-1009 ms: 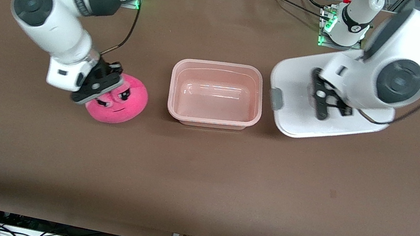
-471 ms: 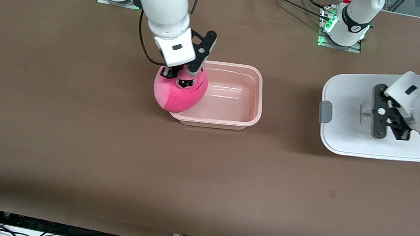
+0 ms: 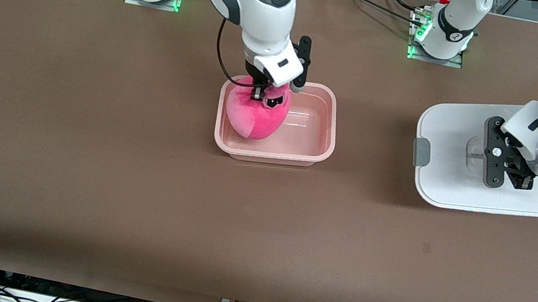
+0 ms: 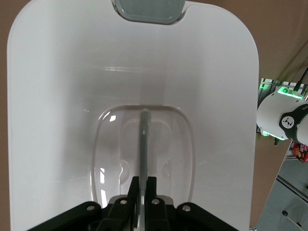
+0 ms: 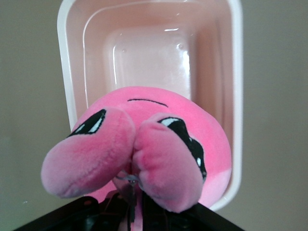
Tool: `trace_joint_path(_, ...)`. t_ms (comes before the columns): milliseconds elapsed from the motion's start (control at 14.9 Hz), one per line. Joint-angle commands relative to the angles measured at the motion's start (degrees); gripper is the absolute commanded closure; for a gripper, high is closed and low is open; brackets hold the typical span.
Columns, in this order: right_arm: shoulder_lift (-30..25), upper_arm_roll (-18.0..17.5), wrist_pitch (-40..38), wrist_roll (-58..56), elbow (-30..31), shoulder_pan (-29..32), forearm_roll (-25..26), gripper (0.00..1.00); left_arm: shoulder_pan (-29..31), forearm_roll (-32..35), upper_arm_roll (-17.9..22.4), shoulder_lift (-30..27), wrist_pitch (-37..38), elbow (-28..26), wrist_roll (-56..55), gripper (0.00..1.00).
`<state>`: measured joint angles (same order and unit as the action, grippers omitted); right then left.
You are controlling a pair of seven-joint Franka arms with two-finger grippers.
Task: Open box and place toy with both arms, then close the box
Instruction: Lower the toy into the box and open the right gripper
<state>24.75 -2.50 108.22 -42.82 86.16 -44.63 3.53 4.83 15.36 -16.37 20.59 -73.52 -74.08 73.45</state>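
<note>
Right gripper pinches the toy from above, fingers pressed into the plush between the two bulging eyes, as the right wrist view shows. It hangs over the end of the box toward the right arm's end of the table. Whether the toy is inside the rim, or touches the floor of the tub, I cannot tell.

Left gripper is clamped on the thin handle rib in the recess of the lid, held over the table well apart from the box, toward the left arm's end. Grey clip faces the box. Left arm appears to be waiting.

Risks from here, as judgement:
- Toy hangs off-centre, close to the end wall. Released there, the soft plush could lean on the rim and bulge above it, so the lid would not seat.
- Fingers are buried in plush; on opening, fabric may snag and lift out with the gripper.
- Lid is held by a narrow rib only; a quick swing back could tilt it, and the clips would miss the rim.
</note>
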Motion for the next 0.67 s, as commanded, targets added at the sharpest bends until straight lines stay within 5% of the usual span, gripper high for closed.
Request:
trace_joint_path(0, 2.93, 0.74, -0.81, -2.18, -2.49, -0.02, 1.13, 1.0, -0.09, 1.6, -0.33, 0.86, 0.75, 2.19, 1.08, 1.0)
trace_joint_path(538, 9.25, 1.09, 6.64, -2.36, -3.19, 0.16, 2.97, 1.0, -0.44, 1.43, -0.42, 0.86, 0.75, 2.19, 0.73, 1.0)
trace_joint_path(605, 10.39, 1.18, 8.31, -1.75, -3.19, 0.16, 3.76, 0.88, -0.44, 1.43, -0.59, 0.77, 0.83, 2.19, 0.56, 1.0)
